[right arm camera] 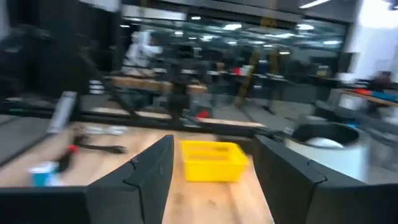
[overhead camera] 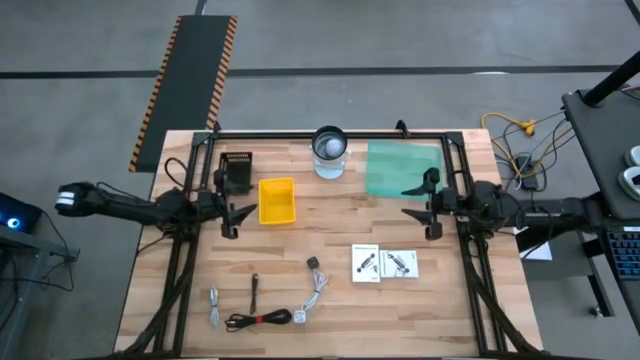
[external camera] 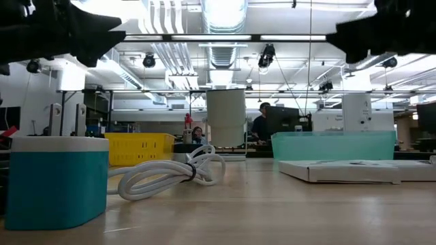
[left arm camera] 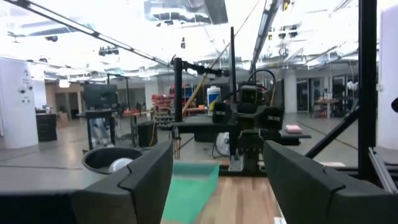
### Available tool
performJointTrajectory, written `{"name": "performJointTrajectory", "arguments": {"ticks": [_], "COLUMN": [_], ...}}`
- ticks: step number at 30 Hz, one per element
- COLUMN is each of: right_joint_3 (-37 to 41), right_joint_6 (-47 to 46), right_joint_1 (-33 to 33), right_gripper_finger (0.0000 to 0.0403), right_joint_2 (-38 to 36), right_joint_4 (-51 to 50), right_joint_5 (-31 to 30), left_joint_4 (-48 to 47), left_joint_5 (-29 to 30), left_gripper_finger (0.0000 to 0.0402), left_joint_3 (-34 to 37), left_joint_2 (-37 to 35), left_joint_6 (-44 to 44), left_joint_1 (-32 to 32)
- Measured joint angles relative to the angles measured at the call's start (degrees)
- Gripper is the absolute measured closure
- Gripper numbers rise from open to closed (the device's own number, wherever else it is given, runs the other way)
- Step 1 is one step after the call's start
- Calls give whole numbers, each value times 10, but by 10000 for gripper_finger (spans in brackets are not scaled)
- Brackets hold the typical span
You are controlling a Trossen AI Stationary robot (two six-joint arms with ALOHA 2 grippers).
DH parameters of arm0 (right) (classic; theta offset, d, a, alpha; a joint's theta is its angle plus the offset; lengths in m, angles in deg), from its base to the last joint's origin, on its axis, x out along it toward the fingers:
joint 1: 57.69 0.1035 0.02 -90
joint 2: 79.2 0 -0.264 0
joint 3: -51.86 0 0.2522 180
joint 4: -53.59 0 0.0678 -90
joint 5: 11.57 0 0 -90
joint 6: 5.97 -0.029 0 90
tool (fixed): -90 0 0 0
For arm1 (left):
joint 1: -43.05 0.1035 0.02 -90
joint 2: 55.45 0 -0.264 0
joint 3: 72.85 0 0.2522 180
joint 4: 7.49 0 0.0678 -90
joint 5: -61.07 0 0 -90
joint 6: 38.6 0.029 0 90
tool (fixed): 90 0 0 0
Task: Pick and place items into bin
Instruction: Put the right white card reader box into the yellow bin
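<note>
Grippers wait apart, nothing picked yet.
Left gripper [overhead camera: 232, 219] and right gripper [overhead camera: 420, 212] hover spread-fingered flanking the yellow bin [overhead camera: 277, 200]; cards [overhead camera: 366, 263] and cables [overhead camera: 315, 290] lie loose on the desk [overhead camera: 330, 330] nearby, ready for picking.

A yellow bin [overhead camera: 277, 200] and a translucent green tray [overhead camera: 403, 165] sit on the pale wood surface [overhead camera: 340, 310], with two white, dark-printed cards [overhead camera: 383, 264] nearby.

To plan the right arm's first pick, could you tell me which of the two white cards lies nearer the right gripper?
The right-hand card is nearer the right gripper; the other card lies beside it, toward the table's middle.
</note>
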Motion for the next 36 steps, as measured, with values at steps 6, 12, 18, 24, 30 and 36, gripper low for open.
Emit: {"name": "performJointTrajectory", "arguments": {"ticks": [6, 12, 18, 24, 30, 36], "right_joint_3": [-69, -128, -179, -248, -291, -312], "right_joint_6": [-75, -154, -167, -232, -317, -379], "right_joint_1": [33, 79, 147, 223, 302, 365], "right_gripper_finger": [200, 209, 209, 209, 209, 209], "right_joint_2": [59, 131, 218, 300, 375, 450], "right_joint_4": [-126, -237, -252, -372, -450, -451], "right_joint_5": [-23, -36, -36, -36, -64, -83], "left_joint_4": [77, 120, 175, 235, 255, 263], "left_joint_5": [0, 0, 3, 6, 11, 11], "left_gripper_finger": [168, 168, 168, 168, 168, 168], "left_joint_3": [-2, -2, -3, -3, -3, -16], "left_joint_2": [48, 91, 147, 200, 255, 308], "left_joint_6": [0, 1, 0, -45, -81, -96], "left_joint_1": [0, 0, 0, 0, 0, 0]}}
